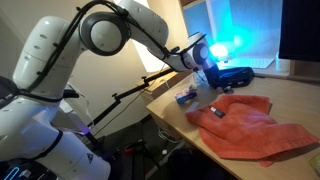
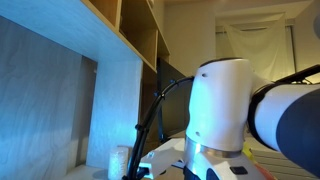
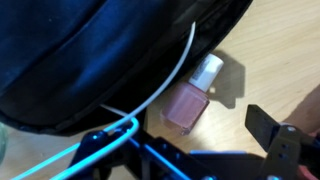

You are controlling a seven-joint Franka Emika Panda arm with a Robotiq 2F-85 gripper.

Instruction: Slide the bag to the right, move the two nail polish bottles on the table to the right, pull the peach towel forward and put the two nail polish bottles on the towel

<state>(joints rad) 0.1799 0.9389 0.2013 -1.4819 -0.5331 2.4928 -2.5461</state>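
In the wrist view a small nail polish bottle [image 3: 188, 100], pink with a white cap, lies on its side on the wooden table [image 3: 250, 70], right against the edge of a dark blue pouch [image 3: 80, 50]. My gripper [image 3: 180, 140] hangs open above it. One black finger [image 3: 272, 138] shows to the bottle's right, clear of it. In an exterior view the gripper [image 1: 205, 66] hovers near the table's far end, beside the pouch [image 1: 232, 75]. The peach towel [image 1: 250, 125] lies crumpled toward the near side. I see only one bottle beside the pouch. The bag is in view.
A small blue-and-white packet [image 1: 185, 97] lies near the table's edge. A white cable [image 3: 175, 70] and blue cables [image 3: 90, 150] cross the wrist view. In an exterior view the robot's white body [image 2: 225, 110] fills the picture, with wooden shelves [image 2: 135, 40] behind.
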